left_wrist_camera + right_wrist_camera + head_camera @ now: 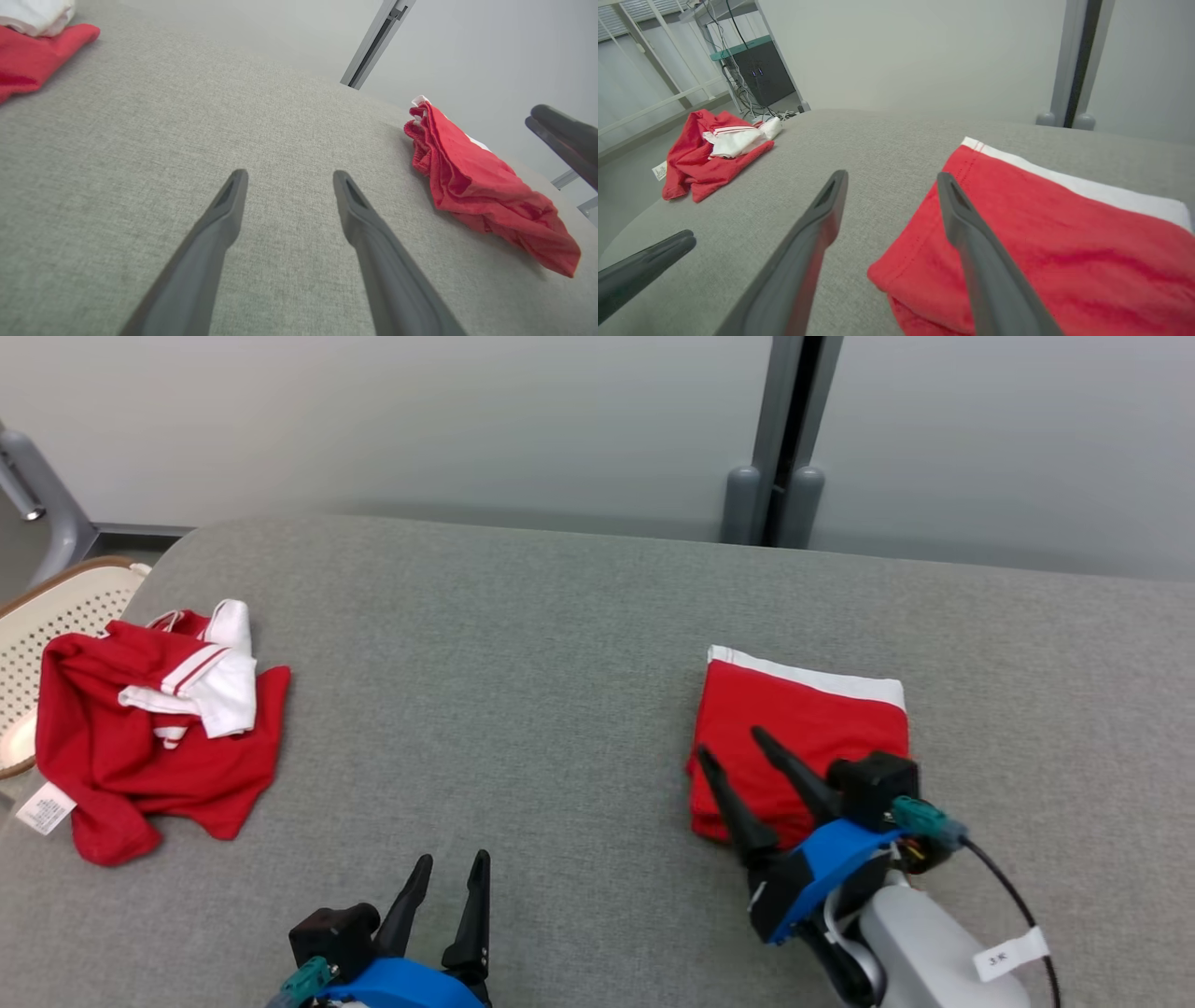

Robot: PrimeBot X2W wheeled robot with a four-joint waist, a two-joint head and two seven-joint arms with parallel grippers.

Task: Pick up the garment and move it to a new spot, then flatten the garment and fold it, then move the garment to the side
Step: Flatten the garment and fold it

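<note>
We find our right gripper [730, 743] with its two dark fingers spread wide and nothing caught between them. The folded red garment [803, 728] lies directly under and ahead of it, flat on the grey fabric-covered table [523, 644], its white band running along the edge farthest from the fingers. Seen from that wrist, one finger reaches over the garment's near corner while the other stands over bare table just beside the fold; we cannot tell whether either fingertip touches the cloth. Our left gripper [454, 858] is also wide open and holds nothing, its fingers over bare table, with the folded garment ahead of it and off to its right, well apart. Far to the left of that gripper, and somewhat ahead, a crumpled red and white garment [159, 737] sits in a loose heap near the table's edge, a white label [44, 807] showing at its outer corner. Beyond that heap we see a perforated cream basket with a brown rim [56, 616].
</note>
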